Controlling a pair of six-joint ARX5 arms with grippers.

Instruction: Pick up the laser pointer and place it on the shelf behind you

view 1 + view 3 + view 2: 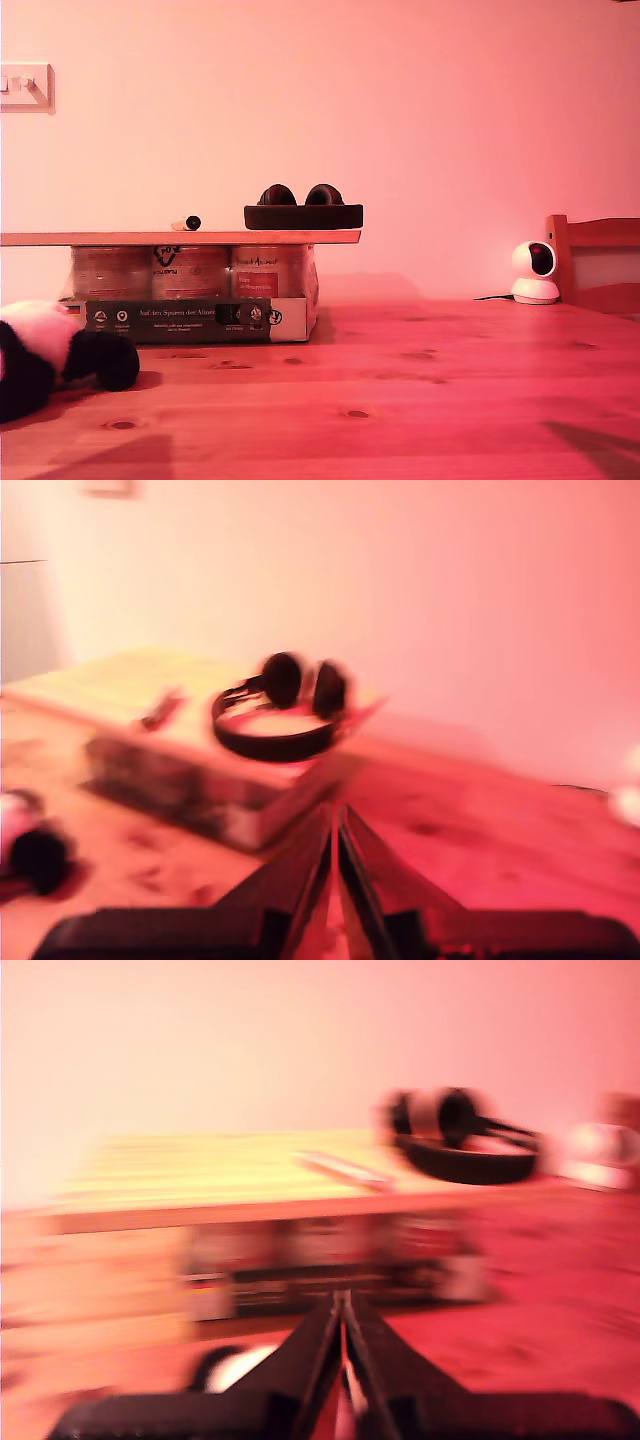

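On the exterior view's left, a panda toy (50,355) lies on the table (420,400), below and in front of the shelf (180,238). The shelf is a thin plank resting across a tray of cans (190,295), which lifts it clear of the table. On the shelf, just left of the headphones (303,208), lies the laser pointer (186,223), dark end toward the exterior camera; it seems already set down where the task wants it, flat so it will not roll off. The headphones sit at the shelf's right end in that view. Well to the right of the shelf, a small white camera (535,272) stands on the table beside a wooden frame (595,262).

Neither arm shows in the exterior view. My first gripper (343,1360) faces the shelf front with its jaws pressed together and nothing between them. My second gripper (336,880) looks toward the headphones from the shelf's far side, jaws likewise pressed together and empty. Both wrist views are blurred, so fine detail is lost.
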